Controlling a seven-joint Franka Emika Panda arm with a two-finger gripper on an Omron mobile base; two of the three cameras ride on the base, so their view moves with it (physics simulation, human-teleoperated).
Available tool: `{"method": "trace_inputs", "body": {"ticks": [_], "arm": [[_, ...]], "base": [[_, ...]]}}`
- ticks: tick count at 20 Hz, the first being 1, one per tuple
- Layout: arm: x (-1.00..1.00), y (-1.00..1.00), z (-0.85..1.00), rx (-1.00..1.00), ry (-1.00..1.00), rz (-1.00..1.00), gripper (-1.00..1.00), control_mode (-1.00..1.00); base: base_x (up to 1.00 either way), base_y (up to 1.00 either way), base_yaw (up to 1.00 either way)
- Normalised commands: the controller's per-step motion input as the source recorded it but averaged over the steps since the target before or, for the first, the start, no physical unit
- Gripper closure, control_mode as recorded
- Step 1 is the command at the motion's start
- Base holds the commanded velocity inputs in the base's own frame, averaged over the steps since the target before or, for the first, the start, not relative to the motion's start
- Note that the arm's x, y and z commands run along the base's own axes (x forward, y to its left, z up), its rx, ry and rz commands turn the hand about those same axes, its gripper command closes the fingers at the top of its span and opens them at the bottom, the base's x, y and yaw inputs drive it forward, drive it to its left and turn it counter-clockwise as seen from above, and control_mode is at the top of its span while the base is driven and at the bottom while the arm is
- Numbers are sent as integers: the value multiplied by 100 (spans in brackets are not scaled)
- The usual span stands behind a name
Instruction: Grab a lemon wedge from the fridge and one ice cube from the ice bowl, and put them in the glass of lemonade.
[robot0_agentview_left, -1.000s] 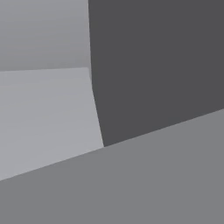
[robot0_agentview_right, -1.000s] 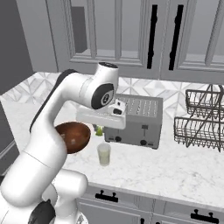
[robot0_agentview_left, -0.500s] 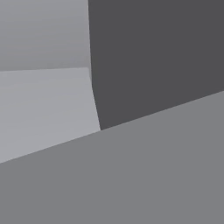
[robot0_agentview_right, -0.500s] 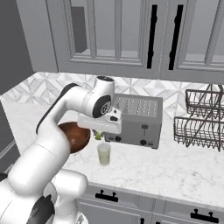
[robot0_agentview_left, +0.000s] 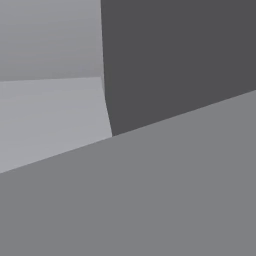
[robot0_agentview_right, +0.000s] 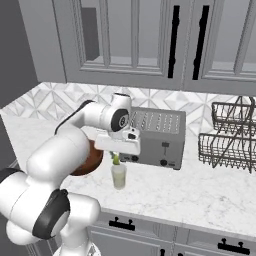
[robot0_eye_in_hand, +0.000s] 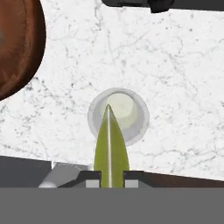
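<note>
Lemon wedge (robot0_eye_in_hand: 111, 148) pinched directly above glass (robot0_eye_in_hand: 118, 116).

White marble counter (robot0_agentview_right: 210, 192) bears glass (robot0_agentview_right: 119, 176), toaster (robot0_agentview_right: 155, 138), brown bowl (robot0_agentview_right: 89, 161), rack (robot0_agentview_right: 227, 145).

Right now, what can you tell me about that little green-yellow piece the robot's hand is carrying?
It is the lemon wedge, a slim pointed sliver, yellow-green with a pale line down its middle. The gripper is shut on its wider end, so its tip points away from the hand. In the hand view it hangs directly over the open mouth of the glass of lemonade, which stands on the white marble counter. In the right base view it shows just above the glass's rim, not yet released.
</note>
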Motion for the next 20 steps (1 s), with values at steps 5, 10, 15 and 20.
{"method": "trace_inputs", "body": {"ticks": [5,10,15,20], "arm": [[1,-8,-46,-2,4,0,100,-100],[12,0,-13,0,-1,0,100,-100],[11,0,-15,0,-1,0,100,-100],[1,0,-20,0,0,0,100,-100]], "base": [[0,0,0],[0,0,0],[0,0,0],[0,0,0]]}}
